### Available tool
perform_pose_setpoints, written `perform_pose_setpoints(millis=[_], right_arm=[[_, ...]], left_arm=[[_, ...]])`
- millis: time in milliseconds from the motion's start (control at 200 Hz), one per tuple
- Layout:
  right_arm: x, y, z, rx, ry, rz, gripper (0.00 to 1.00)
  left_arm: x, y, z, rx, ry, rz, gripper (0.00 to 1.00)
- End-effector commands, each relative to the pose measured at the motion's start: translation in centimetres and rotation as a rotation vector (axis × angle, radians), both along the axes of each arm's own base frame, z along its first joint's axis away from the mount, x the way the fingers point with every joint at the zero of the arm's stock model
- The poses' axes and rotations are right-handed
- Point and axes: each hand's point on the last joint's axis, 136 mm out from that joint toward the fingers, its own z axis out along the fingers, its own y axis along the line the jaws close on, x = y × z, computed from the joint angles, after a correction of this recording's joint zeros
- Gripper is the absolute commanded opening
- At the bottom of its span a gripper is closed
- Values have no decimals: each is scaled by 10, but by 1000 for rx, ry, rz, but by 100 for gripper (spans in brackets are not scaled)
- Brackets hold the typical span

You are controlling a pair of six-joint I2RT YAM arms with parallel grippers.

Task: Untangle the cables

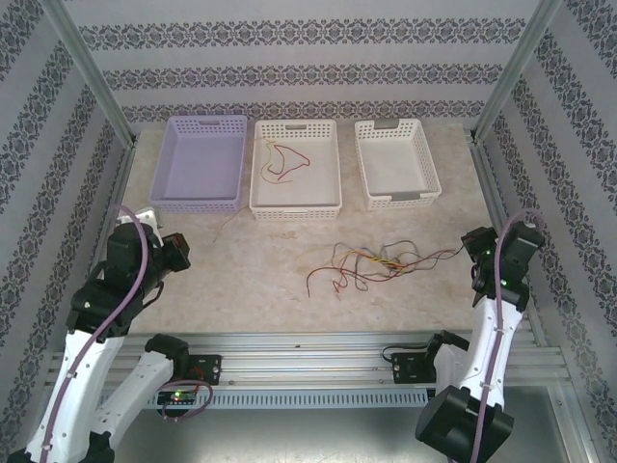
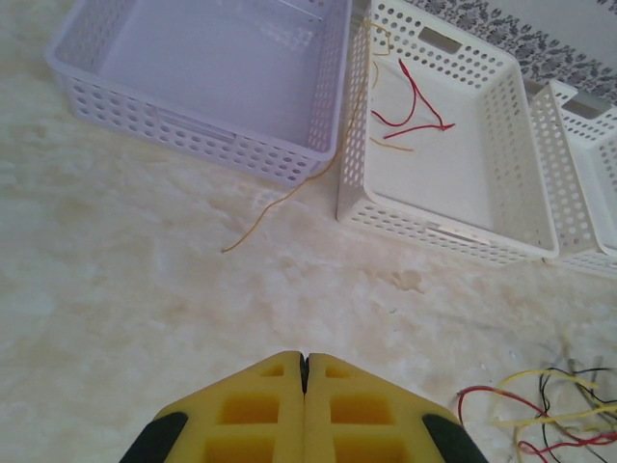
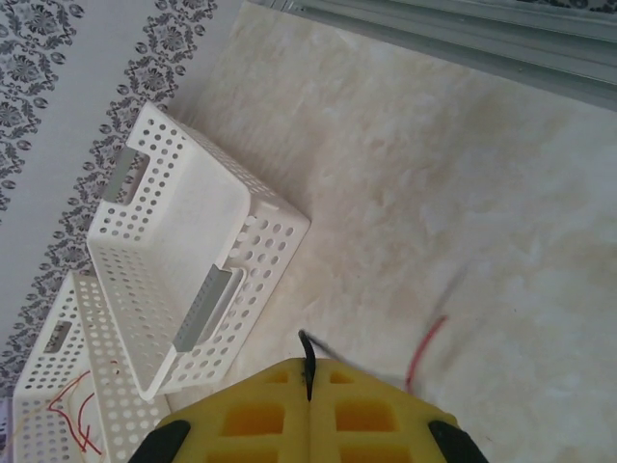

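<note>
Cables (image 1: 371, 262) mid-table | baskets (image 1: 294, 210) along far edge | open tabletop (image 1: 241, 280) left

From above and behind the arms (image 1: 96, 318) we look down on the whole table (image 1: 241, 280), with the bases (image 1: 183, 371) at the bottom edge and the baskets (image 1: 295, 207) at the far side. Our left wrist view sits low and close, facing over its fingers (image 2: 289, 405) toward the purple basket (image 2: 193, 140) and the middle basket (image 2: 424, 227), with the cables (image 2: 540, 415) in its corner. Our right wrist view faces the right basket (image 3: 260, 241). Both wrist views share the middle basket.
</note>
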Motion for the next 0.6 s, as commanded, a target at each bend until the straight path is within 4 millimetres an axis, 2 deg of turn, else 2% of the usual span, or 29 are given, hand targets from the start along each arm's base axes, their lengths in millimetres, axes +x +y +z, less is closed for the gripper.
perform_pose_setpoints(millis=[0, 140, 250, 360, 445, 525, 595], right_arm=[[12, 12, 10, 14, -50, 77, 0], [24, 41, 18, -14, -61, 208, 0], [27, 51, 17, -4, -62, 247, 0], [29, 62, 12, 8, -54, 299, 0], [33, 73, 10, 19, -58, 349, 0], [34, 79, 8, 24, -55, 371, 0], [36, 83, 9, 27, -60, 392, 0]], left_arm=[[-4, -21, -15, -54, 76, -111, 0], [10, -71, -35, -273, 118, -279, 0], [17, -97, -41, -309, 112, -356, 37], [19, -124, -39, -295, 81, -442, 60], [20, -151, -47, -285, 98, -521, 71], [19, -183, -64, -258, 136, -603, 77], [16, -209, -82, -212, 171, -660, 79]])
